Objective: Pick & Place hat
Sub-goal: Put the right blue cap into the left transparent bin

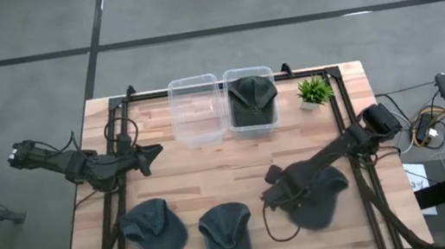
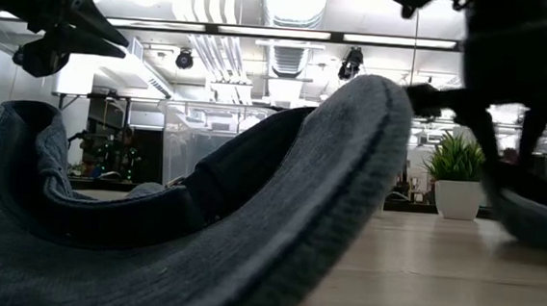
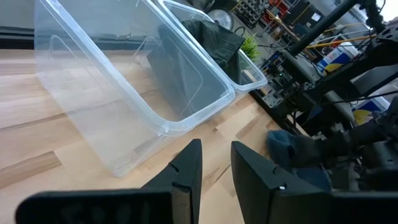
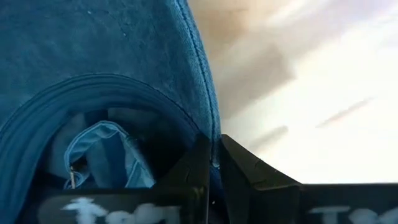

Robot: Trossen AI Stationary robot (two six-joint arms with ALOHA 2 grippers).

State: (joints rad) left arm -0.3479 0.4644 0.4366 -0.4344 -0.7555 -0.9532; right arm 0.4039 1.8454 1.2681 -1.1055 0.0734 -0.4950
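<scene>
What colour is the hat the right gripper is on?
Dark blue denim. The hat shows best in the right wrist view, with the right gripper closed on its edge.

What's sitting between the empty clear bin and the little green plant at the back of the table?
In the high view, a second clear bin holding a dark hat sits between the empty bin and the plant.

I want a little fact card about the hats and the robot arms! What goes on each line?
Hats on table: three dark caps; left cap, middle cap, right cap
Hat put away: one cap in the right bin
Empty bin: left bin
Right gripper: pinching the right cap's edge
Left gripper: waiting near the left bin, slightly open
Extra: small plant
</scene>
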